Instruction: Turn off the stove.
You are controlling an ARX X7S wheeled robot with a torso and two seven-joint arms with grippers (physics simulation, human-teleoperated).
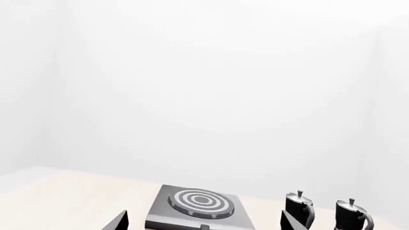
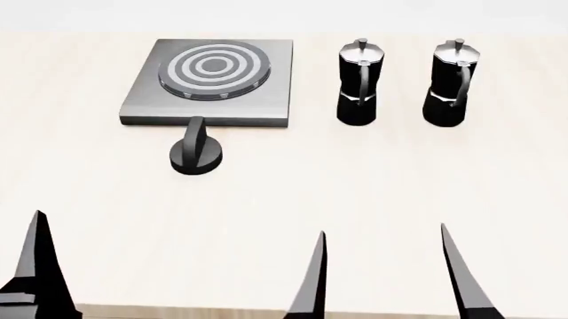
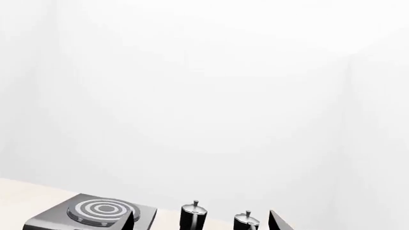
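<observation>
The flat square brushed-grey metal stove (image 2: 213, 83) with its round concentric-ring burner is seen on the pale wooden table (image 2: 373, 186), well ahead of both pincers. Its separate black round ridged knob (image 2: 196, 151) is set just in front of the plate's near edge, untouched. The right pincer (image 2: 384, 272) is held open, its black pointed fingers spread above the near table edge, empty. Of the left pincer (image 1: 201, 221), spread finger tips are seen in its wrist view; nothing is gripped. Two black-and-silver moka pots (image 2: 358, 83) are noted upright beyond the right pincer, beside the stove.
</observation>
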